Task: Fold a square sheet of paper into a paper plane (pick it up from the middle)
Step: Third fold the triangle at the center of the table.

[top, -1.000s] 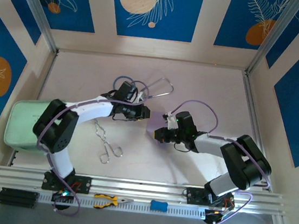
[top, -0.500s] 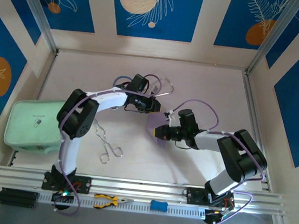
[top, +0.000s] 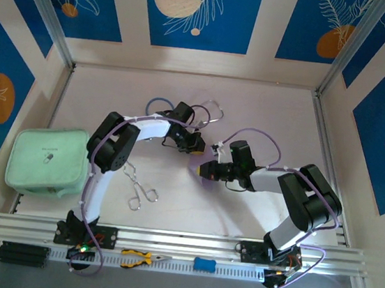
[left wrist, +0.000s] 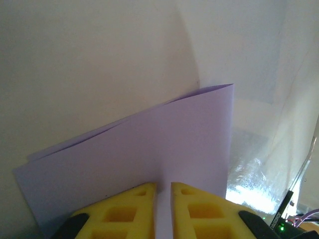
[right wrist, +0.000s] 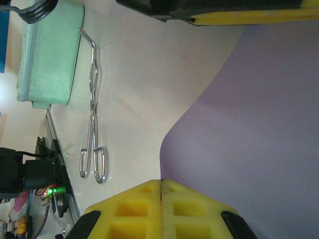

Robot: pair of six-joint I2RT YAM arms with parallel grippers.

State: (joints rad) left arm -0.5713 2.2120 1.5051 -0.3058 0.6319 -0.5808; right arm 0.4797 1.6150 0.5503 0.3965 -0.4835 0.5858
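The left claw (left wrist: 163, 188) is finishing a reach. Within the last second it is travelling from the sheet's 9 o'clock side round to its 11 o'clock edge, its elbow is swinging clear of the pouch (top: 44, 157) at the table's 9 o'clock, and its jaws are narrowing as it goes. They are now standing nearly together with the sheet (left wrist: 149, 144) running into the slit between them, which is looking like a grip just being made. The right claw (right wrist: 161, 185) is barely shifting and is staying fully closed on the sheet's 4 o'clock edge.

The sheet is sitting at the table's centre between the 2 claws, already doubled over, with 2 layers showing in the left wrist view. The forceps (top: 138, 186) are lying at its 7 o'clock and the stethoscope (top: 203, 110) at its 12 o'clock, both apart from it.

By the look of it, a 2-handed hold is being set up, so another crease is becoming possible; no plane is taking shape yet.
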